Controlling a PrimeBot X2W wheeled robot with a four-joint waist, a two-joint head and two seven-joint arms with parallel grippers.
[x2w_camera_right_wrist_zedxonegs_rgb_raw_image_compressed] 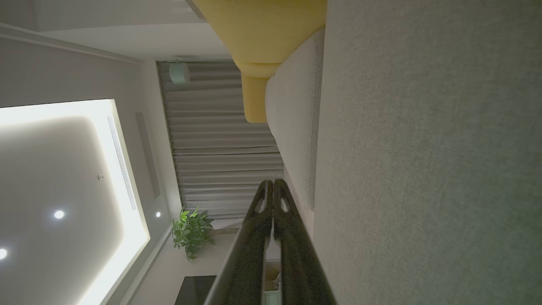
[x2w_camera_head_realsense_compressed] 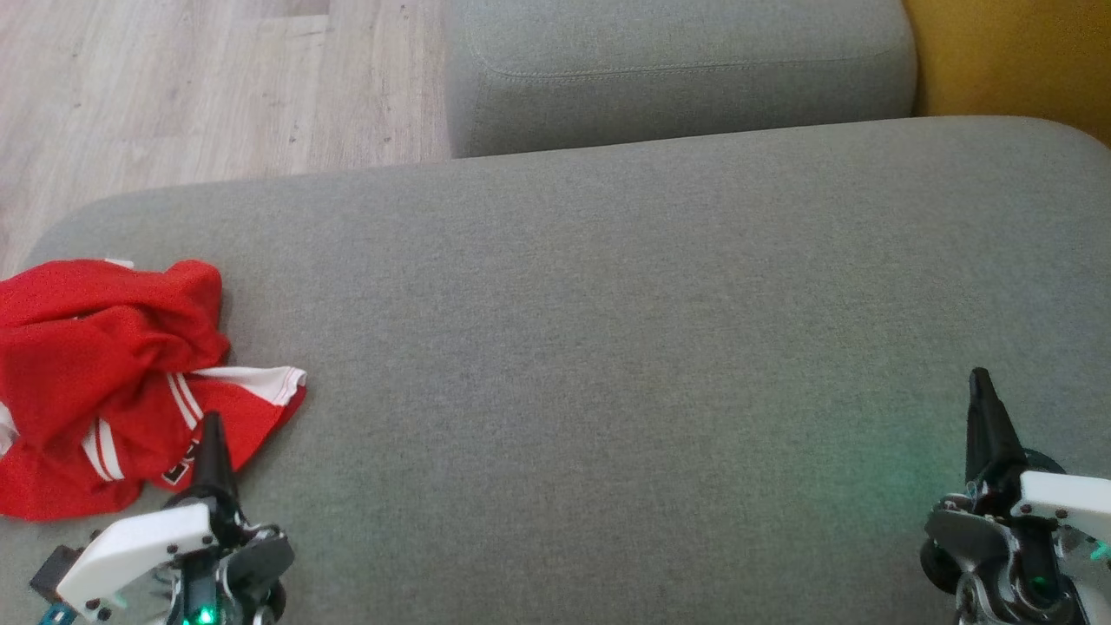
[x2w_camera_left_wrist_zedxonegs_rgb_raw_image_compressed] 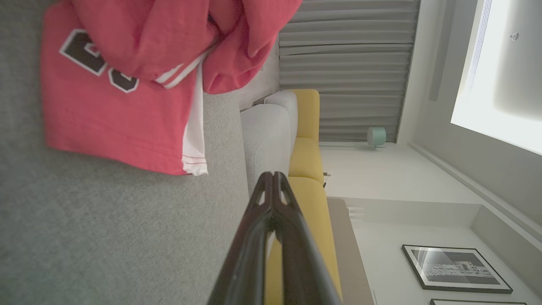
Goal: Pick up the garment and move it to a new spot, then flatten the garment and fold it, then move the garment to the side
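You're in home living room. Signs: grey sofa (x2w_camera_head_realsense_compressed: pixel 608 304), yellow cushions (x2w_camera_left_wrist_zedxonegs_rgb_raw_image_compressed: pixel 305 144) beside it, wood floor (x2w_camera_head_realsense_compressed: pixel 174 87), long grey curtains (x2w_camera_left_wrist_zedxonegs_rgb_raw_image_compressed: pixel 351 63), framed picture (x2w_camera_left_wrist_zedxonegs_rgb_raw_image_compressed: pixel 455 269) on wall, potted plant (x2w_camera_right_wrist_zedxonegs_rgb_raw_image_compressed: pixel 190 231), ceiling spotlights (x2w_camera_right_wrist_zedxonegs_rgb_raw_image_compressed: pixel 59 214).

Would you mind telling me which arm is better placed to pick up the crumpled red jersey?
Left, likely. The left gripper lies at the near edge of the red jersey on the grey sofa cushion; the right gripper sits across the cushion, far from it.
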